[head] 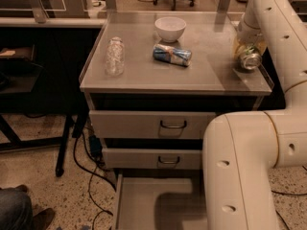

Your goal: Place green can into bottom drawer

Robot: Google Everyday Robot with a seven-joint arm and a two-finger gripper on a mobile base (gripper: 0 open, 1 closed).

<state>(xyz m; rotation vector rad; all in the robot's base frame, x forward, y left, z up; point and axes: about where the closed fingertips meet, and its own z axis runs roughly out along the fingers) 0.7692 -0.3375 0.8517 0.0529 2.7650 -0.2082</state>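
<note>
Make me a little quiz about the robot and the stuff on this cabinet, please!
1. Pick one: which drawer is pulled open? A the top one, B the middle one, C the bottom drawer.
2. True or false: the blue-and-silver can lies on its side.
3. Fill the gap: the gripper is at the right side of the cabinet top, right at the ____ can.

Key
1. C
2. True
3. Green: the gripper is at the green can.
</note>
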